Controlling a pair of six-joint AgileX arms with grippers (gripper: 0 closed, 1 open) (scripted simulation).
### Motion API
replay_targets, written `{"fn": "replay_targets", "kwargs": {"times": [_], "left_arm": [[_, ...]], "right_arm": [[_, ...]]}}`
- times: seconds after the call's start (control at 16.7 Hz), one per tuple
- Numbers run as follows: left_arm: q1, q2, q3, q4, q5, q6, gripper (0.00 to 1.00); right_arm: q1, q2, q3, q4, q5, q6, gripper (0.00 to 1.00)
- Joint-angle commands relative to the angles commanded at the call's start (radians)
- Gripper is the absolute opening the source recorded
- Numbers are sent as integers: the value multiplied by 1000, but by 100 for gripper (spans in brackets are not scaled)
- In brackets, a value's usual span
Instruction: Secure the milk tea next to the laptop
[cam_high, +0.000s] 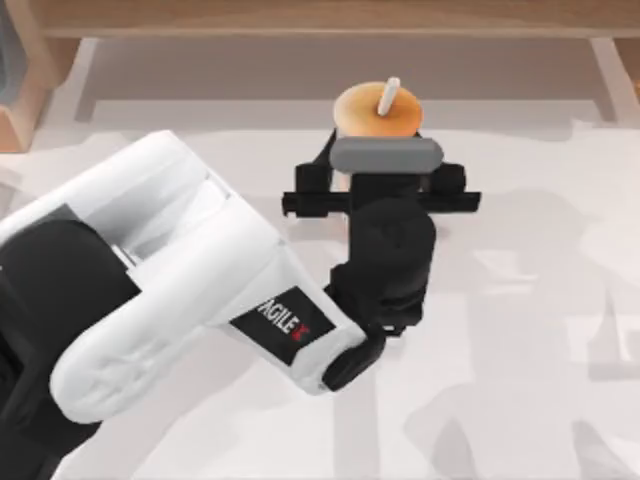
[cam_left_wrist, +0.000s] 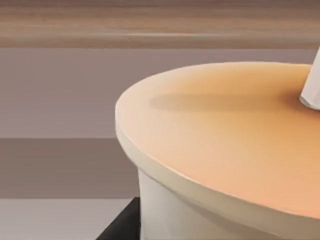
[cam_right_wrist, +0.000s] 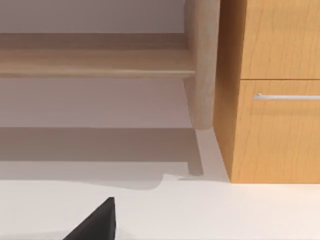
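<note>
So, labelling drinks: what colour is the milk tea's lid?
Orange lid, clearest in the left wrist view.

We seem to be in a rendered home or office: white desk (cam_high: 520, 400), wooden drawer cabinet (cam_right_wrist: 272, 90) beside it.

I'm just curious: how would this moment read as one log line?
left gripper: at milk tea, grip unconfirmed | cup: upright, table's far edge | right arm: parked

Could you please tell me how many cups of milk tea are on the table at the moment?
1. The milk tea stands near the table's far edge, centre, directly beyond the left end effector. The left arm covers part of the table, so another could be hidden.
</note>
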Motion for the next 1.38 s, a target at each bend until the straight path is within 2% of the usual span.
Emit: {"fn": "replay_targets", "kwargs": {"times": [0.3, 0.54, 0.84, 1.38], "left_arm": [[12, -18, 13, 23, 15, -2, 0], [82, -85, -14, 87, 95, -13, 0], [236, -189, -151, 153, 255, -19, 0], [596, -389, -537, 217, 608, -6, 0]], "right_arm": [[0, 0, 0, 0, 0, 0, 100], [0, 0, 0, 0, 0, 0, 100], [0, 0, 0, 0, 0, 0, 100], [0, 0, 0, 0, 0, 0, 100]]}}
